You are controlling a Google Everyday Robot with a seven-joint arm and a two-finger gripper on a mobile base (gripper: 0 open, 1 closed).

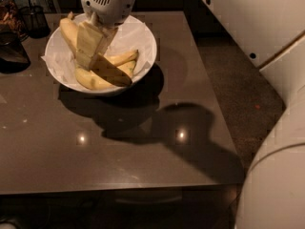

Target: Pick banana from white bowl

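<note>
The white bowl (143, 42), lined with crumpled white paper, stands at the back left of the brown table. Several yellow bananas (119, 63) lie in it. My gripper (94, 60) reaches down into the bowl from its white wrist at the top. Its fingers (89, 39) are shut on one banana (68, 30), which is tilted up and sticks out past the bowl's back left rim. The middle of this banana is hidden behind the fingers.
A dark wire-mesh cup (35, 18) and a dark object (10, 51) stand left of the bowl at the table's back left. The table's front edge (119, 187) is near me. My white arm and body (271, 128) fill the right side.
</note>
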